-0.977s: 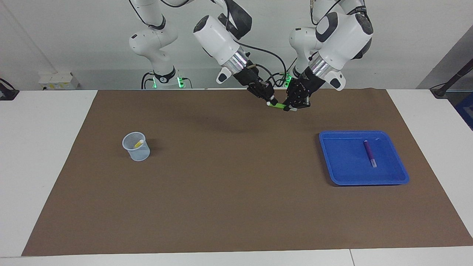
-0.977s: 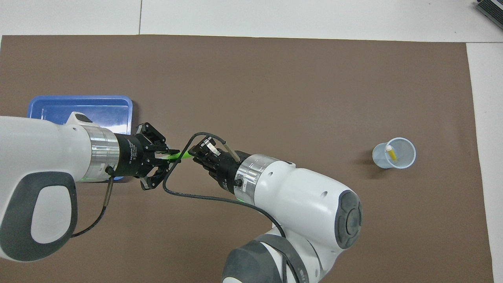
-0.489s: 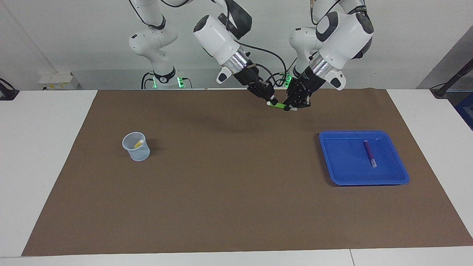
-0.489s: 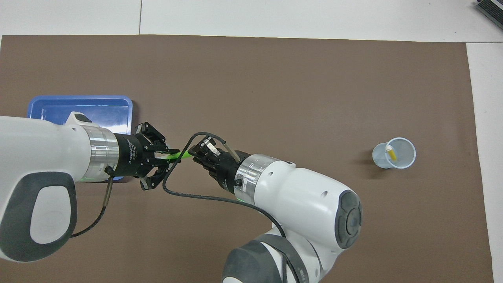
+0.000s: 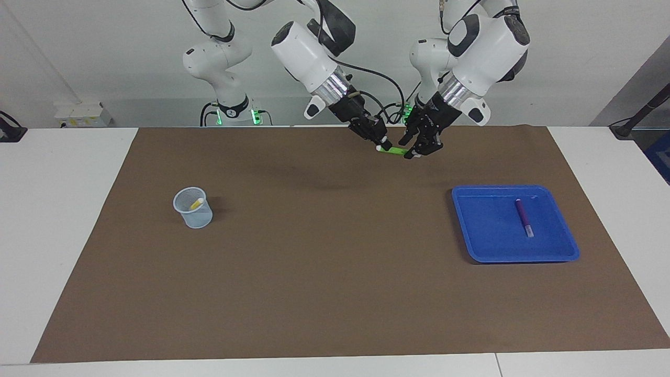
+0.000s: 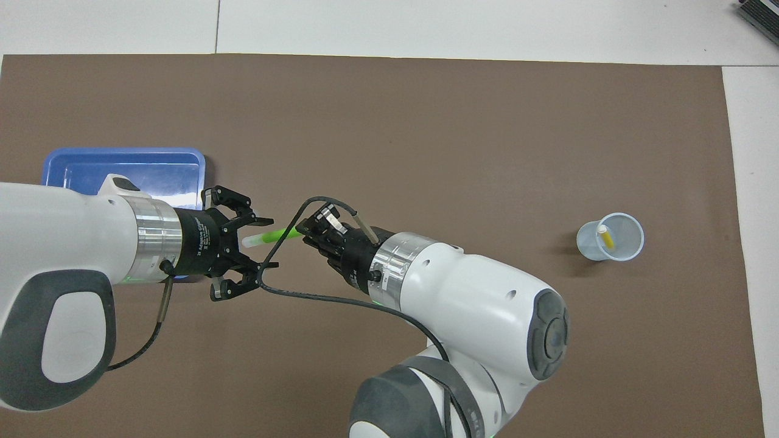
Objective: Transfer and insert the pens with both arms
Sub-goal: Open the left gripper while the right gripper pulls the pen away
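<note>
A brown mat covers the white table.

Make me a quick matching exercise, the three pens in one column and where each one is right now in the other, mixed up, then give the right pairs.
Things:
1. yellow pen
2. light green pen
3. purple pen

Places:
A. lying in the blue tray
B. held in the air by the right gripper, with the left gripper open around its other end
C. standing in the cup

Pairs: 1-C, 2-B, 3-A
</note>
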